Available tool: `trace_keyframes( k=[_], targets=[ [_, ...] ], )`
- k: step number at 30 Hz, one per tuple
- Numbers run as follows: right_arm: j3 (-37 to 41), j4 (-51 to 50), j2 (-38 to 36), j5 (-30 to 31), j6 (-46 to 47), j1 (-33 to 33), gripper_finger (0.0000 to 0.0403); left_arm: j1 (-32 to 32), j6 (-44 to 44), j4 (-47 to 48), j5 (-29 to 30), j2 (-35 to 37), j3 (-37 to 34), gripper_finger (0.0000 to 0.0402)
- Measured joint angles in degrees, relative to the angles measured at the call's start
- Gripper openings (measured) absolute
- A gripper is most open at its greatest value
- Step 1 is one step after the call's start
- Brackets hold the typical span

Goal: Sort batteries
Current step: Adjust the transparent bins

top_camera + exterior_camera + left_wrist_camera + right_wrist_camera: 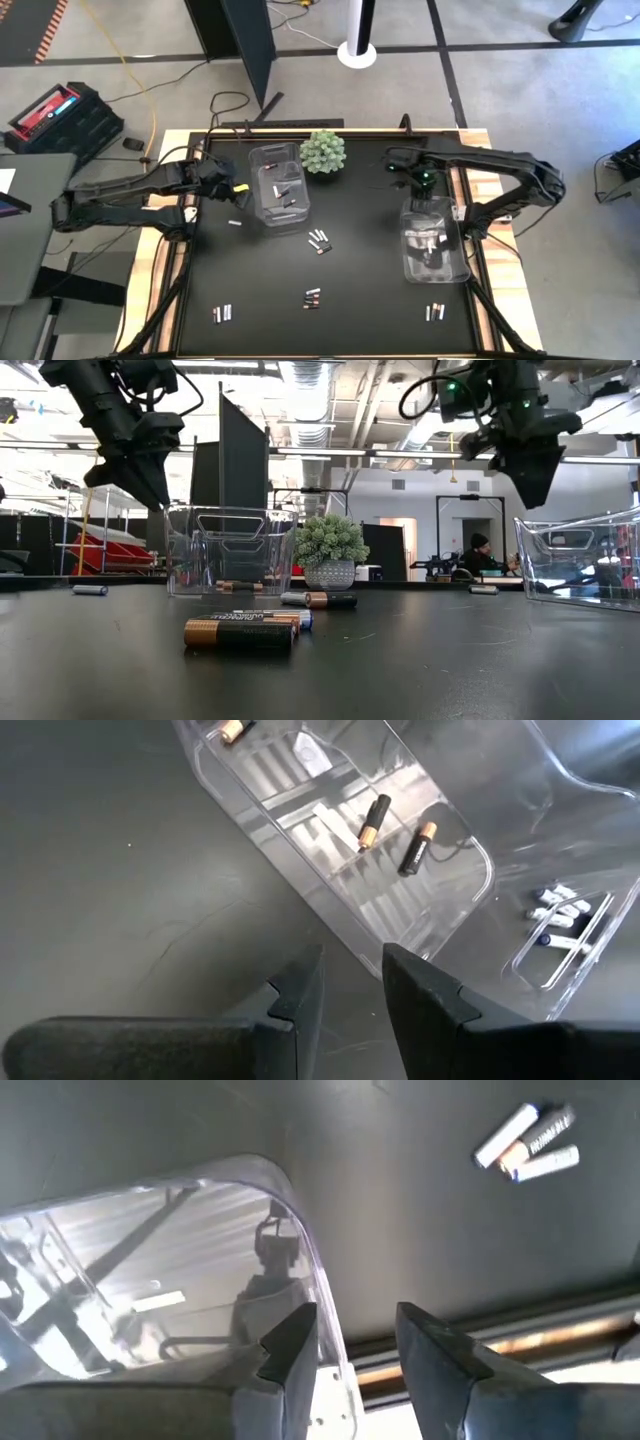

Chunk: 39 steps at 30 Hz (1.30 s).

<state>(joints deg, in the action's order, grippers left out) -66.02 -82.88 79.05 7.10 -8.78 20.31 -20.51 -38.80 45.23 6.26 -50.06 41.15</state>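
Small batteries lie in clusters on the black table: one cluster (318,241) at the middle, others (311,297), (222,313), (434,312) toward the near edge, and a single pale one (235,222). Dark copper-ended batteries (375,820) lie on the floor of the left clear bin (280,190). My left gripper (350,960) hovers open above the table, just left of that bin, with nothing between its fingers. My right gripper (355,1320) points down, open and empty, above the far end of the right clear bin (432,242); both grippers (155,495), (528,495) hang well above the table.
A green spiky ball plant (323,152) in a pot stands at the far middle between the two bins. The right bin's rim (325,1295) lies just below my right gripper's fingers. Bare black table lies between the battery clusters. A person (480,555) sits in the room behind.
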Motion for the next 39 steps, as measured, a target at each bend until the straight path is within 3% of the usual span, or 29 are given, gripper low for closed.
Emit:
trace_keyframes(
  k=[15, 18, 24, 31, 39],
  targets=[
    [10.05, 8.27, 0.48, -2.99, -3.32, 1.16, 0.0136, 0.01, -2.6, -0.21, 0.73, 0.13, 0.0, 0.0102],
    [10.08, 11.26, 0.46, -3.0, -4.04, 1.01, 0.0109, 0.0, -2.63, -0.24, 0.74, 0.13, 0.0, 0.0102],
    [9.36, 14.58, 1.05, -3.61, -8.05, 1.0, 0.0013, 0.02, -3.05, -0.26, 0.74, 0.13, 0.0, 0.0102],
    [0.02, 15.94, 6.56, -3.43, -7.86, 2.03, 0.0004, 0.23, -3.27, -0.28, 0.26, 0.1, 0.0, 0.0102],
    [-15.54, 15.68, 19.83, -3.26, -16.5, 4.4, 0.0002, 0.33, -4.07, -0.39, 0.22, 0.1, 0.0, 0.0102]
  ],
)
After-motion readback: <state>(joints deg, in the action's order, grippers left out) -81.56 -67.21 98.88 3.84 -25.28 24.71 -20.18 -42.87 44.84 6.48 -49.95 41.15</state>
